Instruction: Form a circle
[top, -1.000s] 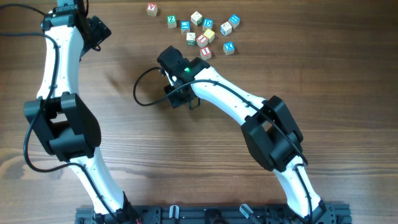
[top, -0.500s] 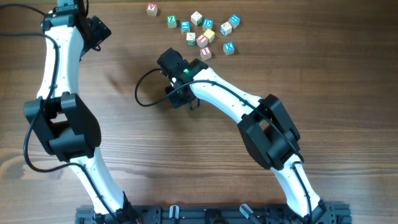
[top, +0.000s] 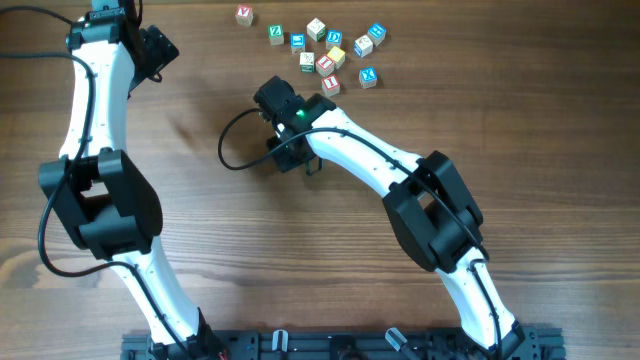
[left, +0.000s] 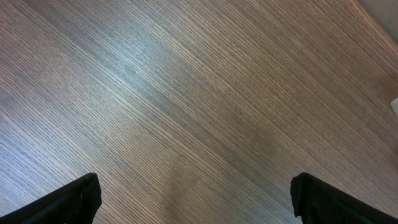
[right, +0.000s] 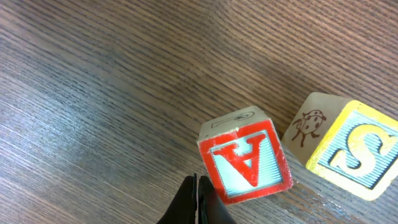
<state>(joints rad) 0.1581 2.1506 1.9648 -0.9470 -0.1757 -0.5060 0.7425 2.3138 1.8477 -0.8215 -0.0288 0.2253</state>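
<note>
Two white robot arms over a wooden desk, with small letter cubes bunched near its far edge.

The brown woodgrain desk (top: 200, 220) nearly fills every view, and only a grey patch shows past its edge. Since a second ago the right arm (top: 380, 165) has only eased its elbow slightly leftward and no cube has moved, so I judge the task no nearer done. The left arm (top: 95, 110) reaches to the far left corner, its left pincer (left: 199, 208) released wide over bare wood. The right pincer (right: 196, 198) is clenched on nothing, its tips just beside a corner of a red A cube (right: 245, 163); whether they touch I cannot tell. A yellow S cube (right: 348, 152) sits just beside that one. The circle (top: 325, 63) lies at far centre, a loose clump and not yet a ring, with stray cubes (top: 245, 14) scattered around it.
</note>
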